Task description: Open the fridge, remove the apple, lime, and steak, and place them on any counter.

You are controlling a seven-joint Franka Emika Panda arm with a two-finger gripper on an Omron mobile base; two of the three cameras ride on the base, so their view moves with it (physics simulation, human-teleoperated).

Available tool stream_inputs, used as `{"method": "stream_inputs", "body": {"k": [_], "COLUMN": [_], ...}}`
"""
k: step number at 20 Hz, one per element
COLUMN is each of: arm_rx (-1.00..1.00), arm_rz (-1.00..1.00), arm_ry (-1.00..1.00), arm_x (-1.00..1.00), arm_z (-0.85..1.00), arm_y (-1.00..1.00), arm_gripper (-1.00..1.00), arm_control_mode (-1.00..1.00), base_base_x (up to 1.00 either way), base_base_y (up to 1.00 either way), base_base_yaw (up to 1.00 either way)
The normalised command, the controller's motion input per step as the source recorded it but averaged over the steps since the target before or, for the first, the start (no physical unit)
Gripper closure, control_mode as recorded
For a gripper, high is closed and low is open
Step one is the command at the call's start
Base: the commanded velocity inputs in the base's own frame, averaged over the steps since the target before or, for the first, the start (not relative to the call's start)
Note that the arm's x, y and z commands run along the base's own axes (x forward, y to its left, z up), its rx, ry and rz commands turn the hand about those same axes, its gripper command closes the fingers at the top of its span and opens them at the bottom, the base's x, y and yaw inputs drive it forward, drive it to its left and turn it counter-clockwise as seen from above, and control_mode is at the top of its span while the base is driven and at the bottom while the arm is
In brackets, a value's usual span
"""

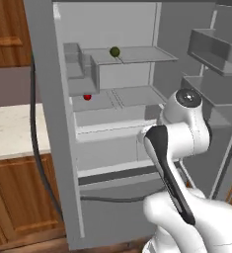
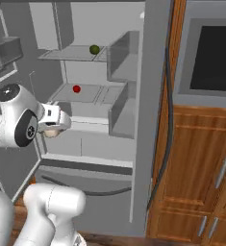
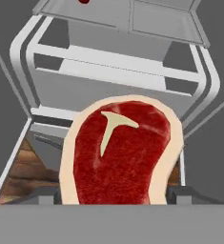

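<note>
Fridge (image 1: 63,123) open; steak (image 3: 120,152) clamped in wide-spread gripper (image 3: 113,193), awaiting counter (image 1: 11,128). Lime (image 1: 115,51) on upper shelf, apple (image 1: 87,97) on lower shelf, both left.

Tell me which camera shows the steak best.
The hand view: the steak sits large and close there, its red face and pale rim plain, between the gripper fingertips. The right base view gives a pale sliver by the hand; the left base view adds nothing clear.
</note>
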Motion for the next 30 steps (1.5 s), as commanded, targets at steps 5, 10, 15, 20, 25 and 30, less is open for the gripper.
{"method": "stream_inputs", "body": {"k": [5,10,15,20,25,30], "arm_rx": [0.0,0.0,0.0,0.0,0.0,0.0], "arm_rz": [0.0,0.0,0.0,0.0,0.0,0.0], "arm_ry": [0.0,0.0,0.0,0.0,0.0,0.0], "arm_x": [0.0,0.0,0.0,0.0,0.0,0.0], "arm_z": [0.0,0.0,0.0,0.0,0.0,0.0], "arm_y": [0.0,0.0,0.0,0.0,0.0,0.0], "arm_gripper": [1.0,1.0,1.0,1.0,1.0,1.0], "arm_control_mode": [1.0,1.0,1.0,1.0,1.0,1.0], "base_base_x": [-0.68,-0.26,-0.43,-0.29,0.74,1.0], "base_base_y": [-0.02,0.0,0.24,0.77,0.95,0.56], "base_base_yaw": [0.78,0.93,0.83,0.73,0.27,0.01]}}
